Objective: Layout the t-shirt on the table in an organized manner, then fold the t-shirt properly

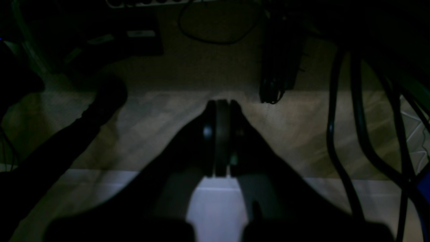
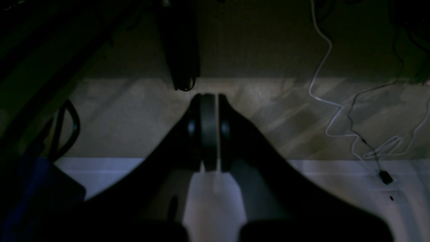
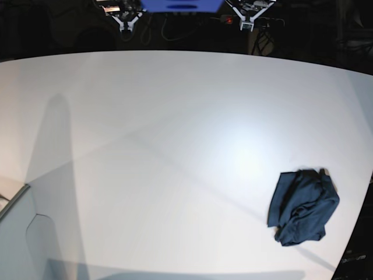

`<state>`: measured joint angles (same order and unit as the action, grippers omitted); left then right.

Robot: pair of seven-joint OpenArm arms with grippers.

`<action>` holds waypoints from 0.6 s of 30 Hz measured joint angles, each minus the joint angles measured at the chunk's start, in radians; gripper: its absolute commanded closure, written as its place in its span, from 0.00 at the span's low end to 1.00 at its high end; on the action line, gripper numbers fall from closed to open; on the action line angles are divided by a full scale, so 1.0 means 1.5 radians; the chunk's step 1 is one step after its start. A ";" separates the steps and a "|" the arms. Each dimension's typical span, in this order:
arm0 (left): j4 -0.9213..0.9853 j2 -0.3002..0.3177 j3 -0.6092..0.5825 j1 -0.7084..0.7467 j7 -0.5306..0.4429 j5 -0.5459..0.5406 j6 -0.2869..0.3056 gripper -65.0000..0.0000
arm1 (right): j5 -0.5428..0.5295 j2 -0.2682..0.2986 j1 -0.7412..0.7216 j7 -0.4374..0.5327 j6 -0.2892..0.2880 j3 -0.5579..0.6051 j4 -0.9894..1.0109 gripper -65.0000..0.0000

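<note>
1. Fingers of the left gripper, left wrist view: two dark, smooth, curved shells w/ flat round-edged pads pressed together, clenched on nothing. Very dim pic. Under them, a pale smooth strip of the table at bottom; beyond its edge a tan, faintly mottled floor. Thick black cables hang in loops at right; a thin black wire curls on the floor up top.

2. Right wrist view: right gripper same build, matte black pads shut w/ only a hairline slit between, grasping nothing. White tabletop band below, tan floor above it. A thin white cord snakes in loose bends at right, beside a thin black lead ending in a small dark plug. Blue blurred shape at lower left, can't tell what.

3. Base view: big, smooth, glossy-white table w/ curved far edge & a bright glare patch right of centre. T-shirt lies crumpled in a soft, wrinkled dark navy heap near the table's right edge, toward the near-right corner, well apart from both arms. Grippers are parked at the far edge: left one at top left, right one at top right, w/ a blue panel between.
</note>
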<state>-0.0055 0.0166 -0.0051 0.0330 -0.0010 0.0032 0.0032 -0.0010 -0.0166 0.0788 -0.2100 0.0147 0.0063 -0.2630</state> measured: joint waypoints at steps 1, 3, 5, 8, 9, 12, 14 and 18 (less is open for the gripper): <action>0.000 0.000 0.000 0.000 0.000 0.000 0.000 1.00 | 0.000 0.000 0.000 0.000 0.000 0.000 0.000 1.00; 0.000 0.000 0.000 0.000 0.000 0.000 0.000 1.00 | 0.000 0.000 0.000 0.000 0.000 0.000 0.000 1.00; 0.000 0.000 0.000 0.000 0.000 0.000 0.000 1.00 | 0.000 0.000 0.000 0.000 0.000 0.000 0.000 1.00; 0.000 0.000 0.000 0.000 0.000 0.000 0.000 1.00 | 0.000 0.000 0.000 0.000 0.000 0.001 0.000 1.00; 0.000 0.000 0.000 0.000 0.000 0.000 0.000 1.00 | 0.000 0.000 0.000 0.000 0.000 0.001 0.000 1.00; 0.000 0.000 0.000 0.000 0.000 0.000 0.000 1.00 | 0.000 0.000 0.000 0.001 0.000 0.001 0.000 1.00; 0.000 0.002 0.000 0.000 0.000 0.000 0.000 1.00 | 0.000 0.000 0.000 0.001 0.000 0.001 0.000 1.00; 0.000 0.011 0.000 0.000 0.000 0.000 0.000 1.00 | 0.000 0.000 0.000 0.001 0.000 0.001 0.000 1.00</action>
<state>-0.0055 0.0334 -0.0051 0.0330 -0.0006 0.0032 0.0032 -0.0010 -0.0166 0.0788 -0.2089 0.0143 0.0078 -0.2630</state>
